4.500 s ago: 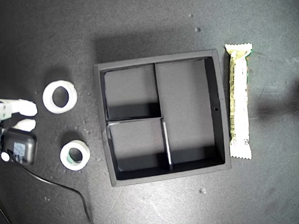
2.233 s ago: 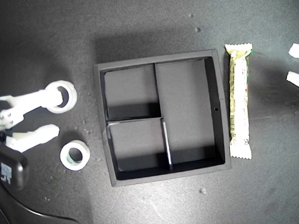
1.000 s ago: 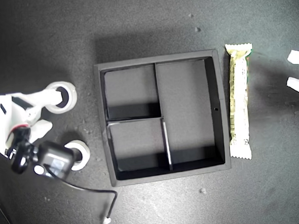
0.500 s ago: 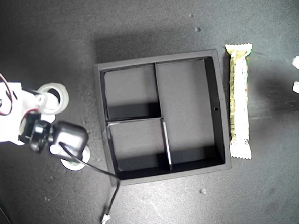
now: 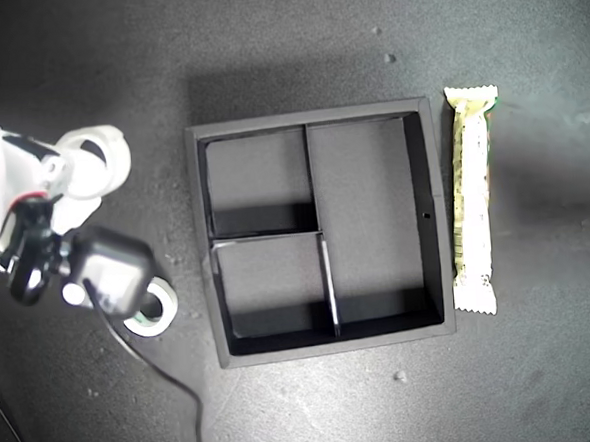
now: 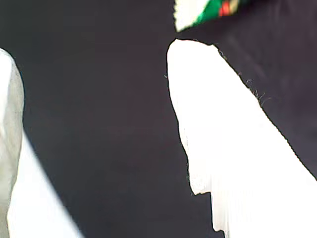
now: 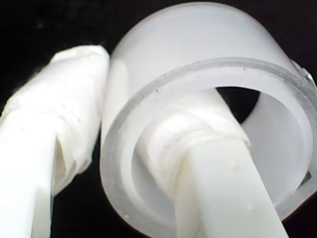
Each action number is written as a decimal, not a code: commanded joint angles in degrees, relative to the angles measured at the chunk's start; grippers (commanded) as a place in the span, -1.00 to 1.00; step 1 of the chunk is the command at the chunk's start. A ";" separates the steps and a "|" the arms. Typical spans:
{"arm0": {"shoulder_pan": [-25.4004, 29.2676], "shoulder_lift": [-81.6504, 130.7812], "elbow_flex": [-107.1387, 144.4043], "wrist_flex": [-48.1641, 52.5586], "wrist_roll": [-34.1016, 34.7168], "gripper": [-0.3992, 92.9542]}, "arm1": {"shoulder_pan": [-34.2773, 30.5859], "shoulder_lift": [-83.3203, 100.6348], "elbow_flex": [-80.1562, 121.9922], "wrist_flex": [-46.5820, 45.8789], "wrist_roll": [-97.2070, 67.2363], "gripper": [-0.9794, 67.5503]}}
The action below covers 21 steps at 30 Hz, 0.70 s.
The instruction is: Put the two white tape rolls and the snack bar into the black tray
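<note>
1. Pinching the larger white tape roll [image 7: 198, 114] through its core, our second hand [image 7: 124, 148] holds it left of the black tray [image 5: 430, 213] in the exterior view for carrying.
2. First hand [image 6: 94, 139] spread beside the snack bar [image 5: 472, 200]; smaller tape roll [image 5: 152, 312] on the tabletop.

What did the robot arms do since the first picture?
My second gripper reached the larger tape roll, pinched its wall and shifted it slightly. My first gripper peeked in at the exterior view's right, then left. The smaller tape roll, snack bar and black tray stayed put.
</note>
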 commanded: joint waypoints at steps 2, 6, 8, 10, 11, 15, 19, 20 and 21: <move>0.09 -2.11 -7.21 1.41 1.49 -0.99 | -3.69 -15.38 -9.05 2.90 -16.08 -0.39; 0.35 -7.65 -12.57 1.41 2.55 -0.99 | -7.03 -30.23 -15.21 3.34 -21.18 -0.31; 0.62 -12.22 -17.05 2.11 3.08 -0.99 | -7.91 -35.51 -18.19 3.34 -22.68 -0.33; 0.62 -17.40 -22.06 3.25 3.34 -0.99 | -8.26 -39.29 -20.39 2.72 -23.99 -0.35; 0.70 -20.04 -24.35 3.96 3.34 -0.99 | -8.53 -40.96 -21.45 2.37 -24.70 -0.35; 1.23 -29.00 -31.11 4.48 2.64 -0.99 | -9.40 -49.92 -26.81 1.32 -27.07 -0.36; 1.67 -36.56 -36.83 4.66 2.64 -0.99 | -9.40 -61.52 -34.01 1.49 -28.74 -0.36; 1.67 -38.14 -38.14 4.92 2.72 -0.99 | -9.40 -64.42 -36.04 1.76 -29.00 -0.35; 1.58 -39.55 -39.29 5.10 2.81 -0.99 | -9.40 -67.15 -37.88 2.11 -29.36 -0.34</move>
